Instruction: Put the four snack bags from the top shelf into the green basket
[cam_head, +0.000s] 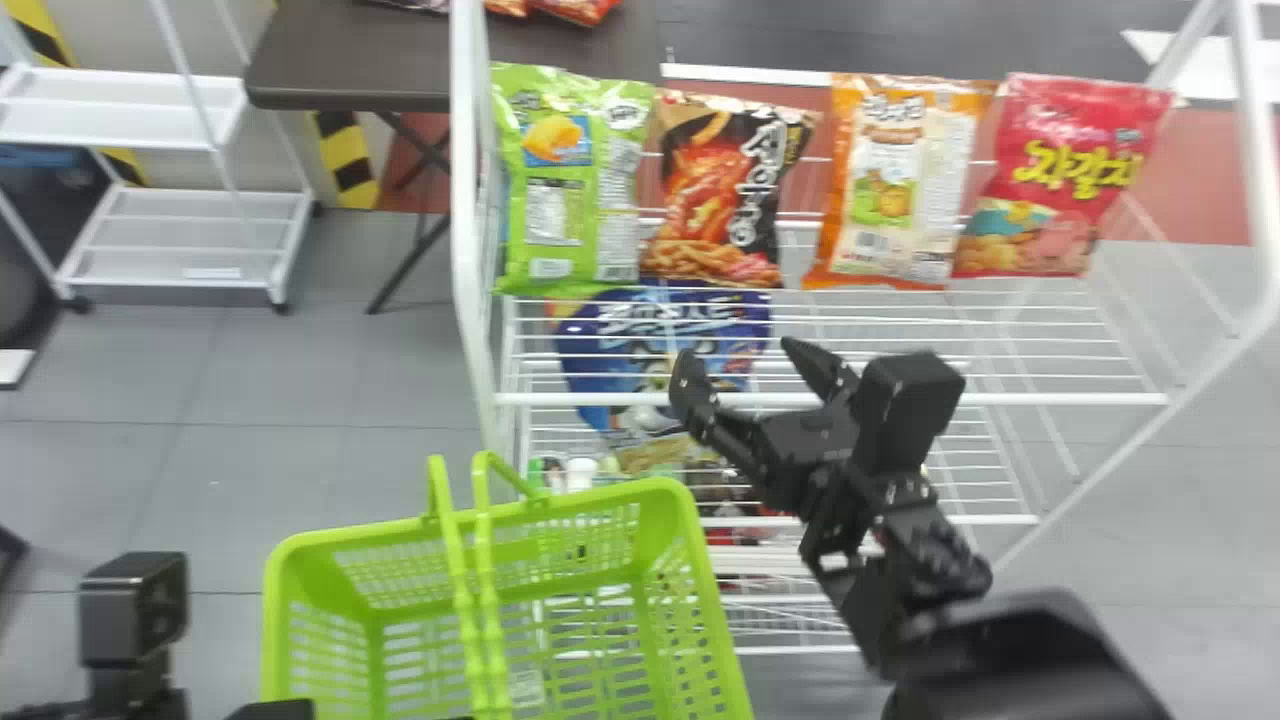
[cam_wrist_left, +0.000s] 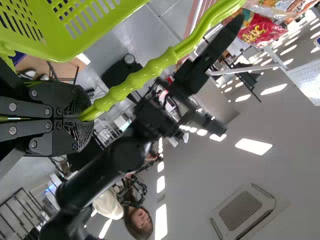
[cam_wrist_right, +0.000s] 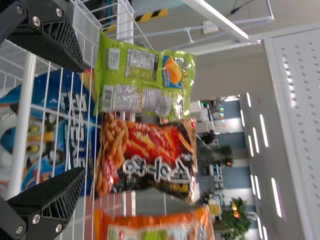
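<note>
On the top shelf stand four upright bags: a green bag (cam_head: 570, 180), a black-and-orange bag (cam_head: 728, 190), an orange-and-white bag (cam_head: 897, 180) and a red bag (cam_head: 1062, 180). My right gripper (cam_head: 752, 375) is over the shelf's front edge, short of the bags. In the right wrist view, my right gripper (cam_wrist_right: 75, 120) stands open, with the black-and-orange bag (cam_wrist_right: 150, 157) and green bag (cam_wrist_right: 145, 75) beyond its spread fingers. The green basket (cam_head: 690, 560) is below and left of the shelf. My left gripper (cam_wrist_left: 82, 117) is shut on its handle (cam_wrist_left: 145, 75).
The white rack's front bar (cam_head: 900, 399) crosses beneath the right gripper, and its left post (cam_head: 468, 230) rises between the bags and the basket side. A large blue bag (cam_head: 650, 350) lies on a lower shelf. A dark table (cam_head: 350, 60) stands behind at left.
</note>
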